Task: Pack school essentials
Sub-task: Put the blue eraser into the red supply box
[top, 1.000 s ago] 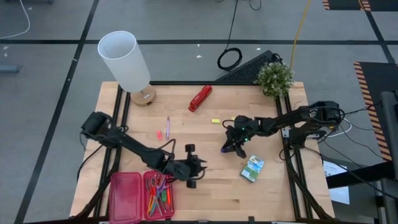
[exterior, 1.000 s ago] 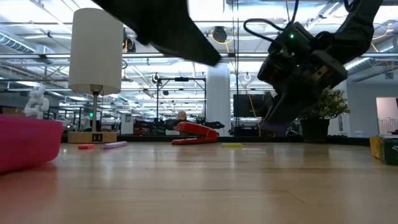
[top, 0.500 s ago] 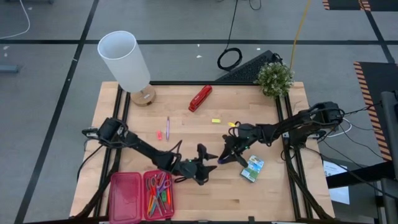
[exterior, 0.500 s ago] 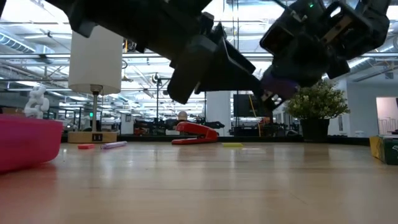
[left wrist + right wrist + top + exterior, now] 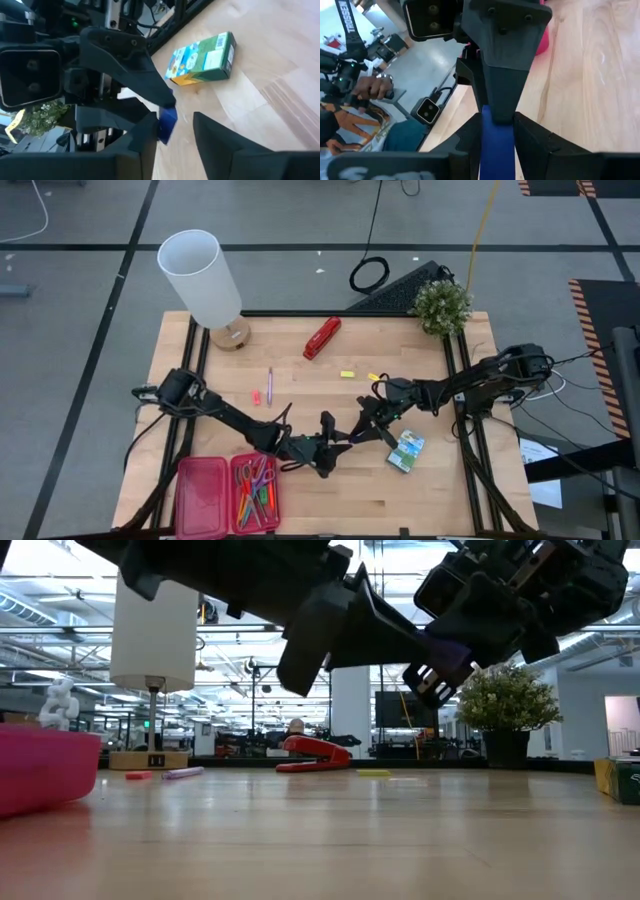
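Over the wooden table (image 5: 330, 490) both grippers meet. The right gripper (image 5: 496, 131) pinches a blue eraser (image 5: 496, 142); the left gripper (image 5: 172, 131) gapes around it. Past the table stretches a bright hall with a person (image 5: 367, 92).

Blue eraser (image 5: 168, 121) held mid-air btwn both grippers; crayon box (image 5: 406, 450) flat on table; pens (image 5: 269, 384) far side; scissors (image 5: 256, 476) in tray.

Four cameras covering one table (image 5: 430, 480)

One is looking straight down, one is skimming level across the boards; both wrist cameras are facing each other closely, sharing the blue piece (image 5: 167, 121).
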Controlling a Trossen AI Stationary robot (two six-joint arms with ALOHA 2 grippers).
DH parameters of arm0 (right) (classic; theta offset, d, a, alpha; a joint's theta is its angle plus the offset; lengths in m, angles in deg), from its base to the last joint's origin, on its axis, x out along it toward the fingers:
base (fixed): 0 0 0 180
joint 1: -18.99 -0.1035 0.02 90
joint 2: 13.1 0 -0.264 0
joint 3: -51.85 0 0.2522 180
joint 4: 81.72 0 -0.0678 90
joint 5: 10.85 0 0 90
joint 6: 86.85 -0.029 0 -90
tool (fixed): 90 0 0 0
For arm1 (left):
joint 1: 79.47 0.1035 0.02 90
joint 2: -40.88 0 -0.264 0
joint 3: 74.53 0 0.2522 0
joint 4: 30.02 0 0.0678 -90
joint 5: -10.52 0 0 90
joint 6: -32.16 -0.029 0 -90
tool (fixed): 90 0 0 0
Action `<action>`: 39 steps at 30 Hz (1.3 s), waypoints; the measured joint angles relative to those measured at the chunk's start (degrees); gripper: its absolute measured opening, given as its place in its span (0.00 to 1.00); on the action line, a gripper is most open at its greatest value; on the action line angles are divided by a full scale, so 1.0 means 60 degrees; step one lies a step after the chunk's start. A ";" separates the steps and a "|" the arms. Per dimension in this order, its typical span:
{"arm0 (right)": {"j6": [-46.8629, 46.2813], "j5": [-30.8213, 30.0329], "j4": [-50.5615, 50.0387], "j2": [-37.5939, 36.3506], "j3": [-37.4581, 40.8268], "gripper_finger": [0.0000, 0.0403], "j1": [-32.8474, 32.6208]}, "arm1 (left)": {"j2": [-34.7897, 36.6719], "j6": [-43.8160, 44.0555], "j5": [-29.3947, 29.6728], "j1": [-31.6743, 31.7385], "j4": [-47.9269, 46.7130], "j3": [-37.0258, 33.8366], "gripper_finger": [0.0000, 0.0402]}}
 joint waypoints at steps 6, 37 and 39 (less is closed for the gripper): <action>-0.0295 -0.0011 0.0056 -0.0007 -0.0004 0.23 0.0000 | 0.0000 0.0150 -0.0080 0.0051 0.0403 0.0000 0.19; -0.0153 -0.0497 -0.1273 -0.0007 -0.0015 0.73 0.0121 | 0.1253 0.5737 -0.1557 -0.0889 -0.3445 0.0007 0.03; 0.0106 -0.0500 -0.1646 -0.0007 -0.0015 0.73 0.0049 | 0.1609 0.6487 -0.1729 -0.1088 -0.4080 0.0007 0.03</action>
